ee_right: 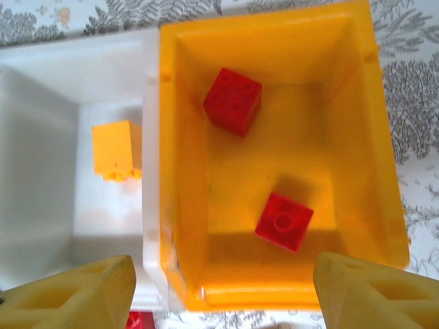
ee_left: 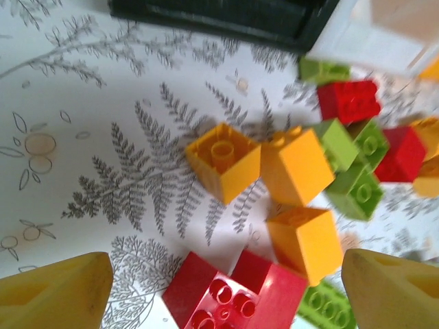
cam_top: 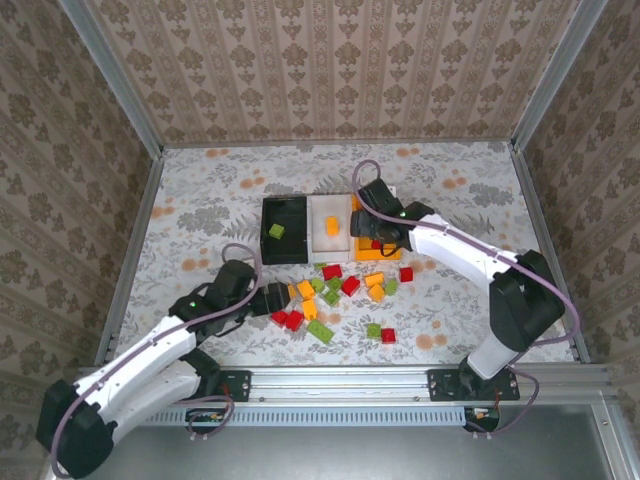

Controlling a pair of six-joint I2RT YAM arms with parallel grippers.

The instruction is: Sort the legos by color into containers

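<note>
Loose legos [cam_top: 340, 288] in red, orange and lime green lie scattered in front of three containers set side by side. The black bin [cam_top: 284, 252] holds a green brick [cam_top: 276, 231]. An orange brick [ee_right: 118, 149] lies in the white bin [ee_right: 41, 137]. Two red bricks [ee_right: 233, 99] [ee_right: 284, 221] lie in the orange bin [ee_right: 357, 137]. My right gripper [ee_right: 223, 295] hangs open and empty over the orange bin. My left gripper [ee_left: 226, 301] is open low over the pile's left end, its fingers either side of two red bricks [ee_left: 274, 291], with orange bricks [ee_left: 223, 157] just beyond.
A green brick and a red brick [cam_top: 380, 332] lie apart toward the near right. A metal rail [cam_top: 340, 380] runs along the near edge. Patterned walls and frame posts [cam_top: 130, 100] enclose the table on three sides.
</note>
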